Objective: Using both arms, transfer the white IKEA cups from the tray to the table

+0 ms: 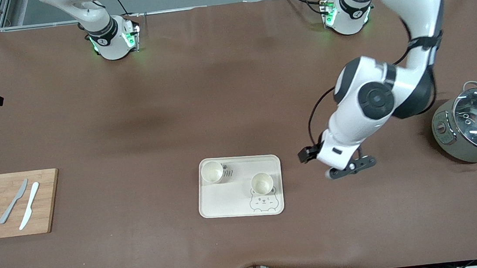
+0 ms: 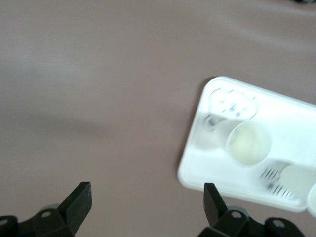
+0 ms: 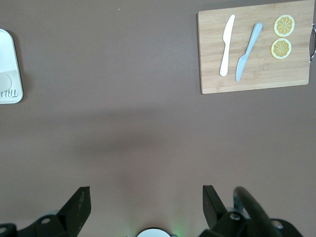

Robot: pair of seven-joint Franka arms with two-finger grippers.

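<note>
Two white IKEA cups stand upright on a cream bear-print tray (image 1: 227, 198) in the middle of the table. One cup (image 1: 212, 172) is at the tray's corner toward the right arm's end. The other cup (image 1: 262, 183) stands by the bear print. My left gripper (image 1: 352, 167) hangs open and empty over bare table beside the tray, toward the left arm's end. The left wrist view shows its fingers (image 2: 146, 200) apart, with the tray (image 2: 296, 123) and one cup (image 2: 248, 144) ahead. My right gripper (image 3: 146, 200) is open and empty over bare table by its base, at the left edge of the front view.
A bamboo cutting board (image 1: 48, 205) with two knives and two lemon slices lies at the right arm's end, also in the right wrist view as the board (image 3: 254, 81). A grey-green pot (image 1: 453, 135) with a glass lid stands at the left arm's end, close to the left arm's elbow.
</note>
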